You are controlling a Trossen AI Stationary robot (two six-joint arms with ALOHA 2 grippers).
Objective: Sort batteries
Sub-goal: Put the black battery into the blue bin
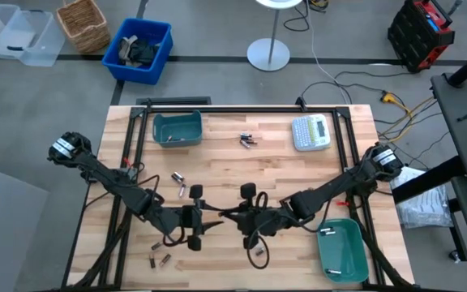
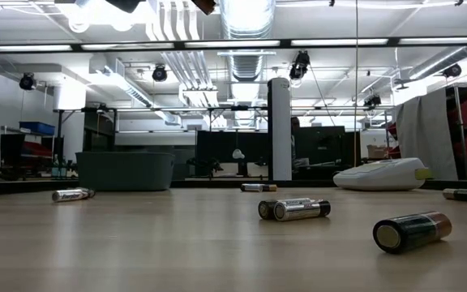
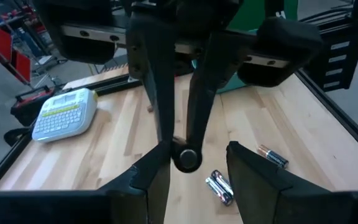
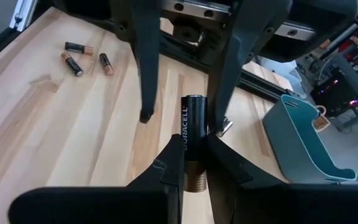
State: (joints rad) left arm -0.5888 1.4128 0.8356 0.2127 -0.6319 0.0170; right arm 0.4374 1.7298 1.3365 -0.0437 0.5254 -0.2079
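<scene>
Glossy metal batteries [image 2: 412, 231] on matt wooden table [image 2: 177, 251]

Both dark two-finger grippers [image 1: 221, 217] meet nose to nose at the wooden table's [image 1: 217, 166] near middle, blocking passage there, while scattered small cylindrical batteries [image 1: 179, 180], two teal plastic bins [image 1: 177, 128] and a grey-white label maker [image 1: 310, 132] leave open planks between them.
</scene>
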